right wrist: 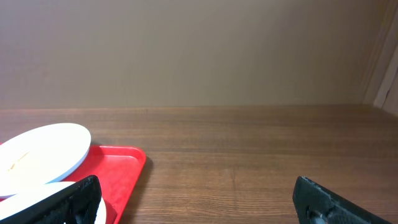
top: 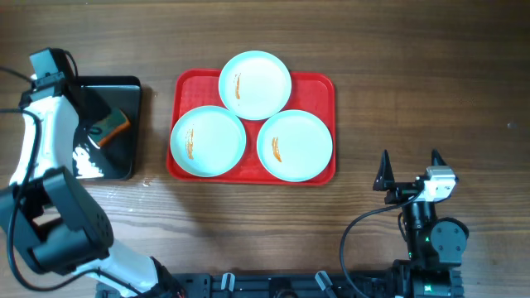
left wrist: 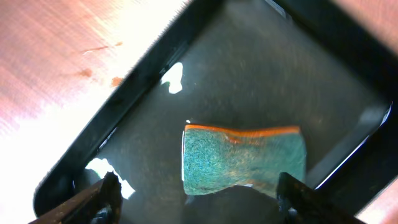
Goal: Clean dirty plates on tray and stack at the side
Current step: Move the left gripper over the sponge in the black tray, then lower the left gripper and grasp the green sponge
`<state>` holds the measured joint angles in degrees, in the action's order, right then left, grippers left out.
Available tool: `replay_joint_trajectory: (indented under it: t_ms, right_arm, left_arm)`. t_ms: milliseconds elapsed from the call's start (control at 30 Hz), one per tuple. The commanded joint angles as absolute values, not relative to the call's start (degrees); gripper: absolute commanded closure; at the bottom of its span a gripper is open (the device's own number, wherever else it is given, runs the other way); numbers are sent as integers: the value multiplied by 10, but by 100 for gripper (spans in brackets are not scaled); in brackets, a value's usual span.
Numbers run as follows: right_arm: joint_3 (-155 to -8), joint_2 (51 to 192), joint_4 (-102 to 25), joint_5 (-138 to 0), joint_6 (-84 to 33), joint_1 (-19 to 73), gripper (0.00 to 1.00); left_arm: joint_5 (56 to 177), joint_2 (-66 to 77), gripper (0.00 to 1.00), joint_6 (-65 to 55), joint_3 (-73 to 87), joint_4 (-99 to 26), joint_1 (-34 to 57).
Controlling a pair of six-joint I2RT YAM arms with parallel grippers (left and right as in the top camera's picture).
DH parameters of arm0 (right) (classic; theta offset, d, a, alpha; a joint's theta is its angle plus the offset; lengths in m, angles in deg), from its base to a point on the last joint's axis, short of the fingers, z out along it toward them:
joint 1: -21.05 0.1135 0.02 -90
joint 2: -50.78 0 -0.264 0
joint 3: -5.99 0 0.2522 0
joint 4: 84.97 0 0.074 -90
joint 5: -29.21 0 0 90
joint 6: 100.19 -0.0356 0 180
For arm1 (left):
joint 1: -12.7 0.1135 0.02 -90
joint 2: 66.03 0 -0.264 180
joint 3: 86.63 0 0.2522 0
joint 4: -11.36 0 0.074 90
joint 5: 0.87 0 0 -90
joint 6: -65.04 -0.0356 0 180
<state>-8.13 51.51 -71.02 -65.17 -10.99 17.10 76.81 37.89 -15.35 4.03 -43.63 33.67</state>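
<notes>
Bearing the tray, wood-grain table meets plain beige wall

A narrow black tray is lying on the wooden table, and a green sponge with an orange edge is resting flat inside it, light glinting off the tray's floor; small reddish specks are dotting the table just beside its rim

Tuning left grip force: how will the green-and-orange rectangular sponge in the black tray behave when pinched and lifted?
The green-and-orange rectangular sponge probably squashes easily: its sides already bow inward, suggesting soft foam. Lying flat, it likely won't roll and looks light. Bright patches on the glossy black plastic tray may be water, so it could be damp and slippery.
</notes>
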Motion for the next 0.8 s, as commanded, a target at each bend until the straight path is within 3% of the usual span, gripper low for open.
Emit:
replay_joint_trajectory:
  t_ms: [0, 133, 267, 567, 600, 633, 667, 700, 767]
  right_arm:
    - [-81, 511, -712, -644, -117, 170, 0]
    - [-81, 511, -712, -644, -117, 170, 0]
    - [-81, 511, -712, -644, -117, 170, 0]
    - [-81, 511, -712, -644, -117, 170, 0]
    - [-81, 511, -712, -644, -117, 170, 0]
    - [-81, 511, -712, -644, -117, 170, 0]
    - [-81, 511, -712, -644, -117, 170, 0]
    - [-81, 511, -712, -644, -117, 170, 0]
    - [-81, 511, -712, -644, -117, 170, 0]
  left_arm:
    - [807, 412, 21, -403, 48, -433, 338]
    - [846, 416, 22, -666, 48, -436, 338]
    - [895, 432, 24, -845, 48, -452, 339]
    - [899, 505, 27, -874, 48, -401, 362]
    - [904, 508, 36, -860, 48, -400, 368]
    - [911, 509, 53, -838, 48, -399, 373]
    - [913, 509, 79, -807, 48, -394, 376]
    - [913, 509, 76, -754, 48, -387, 377]
    - [913, 509, 85, -696, 48, -385, 376]
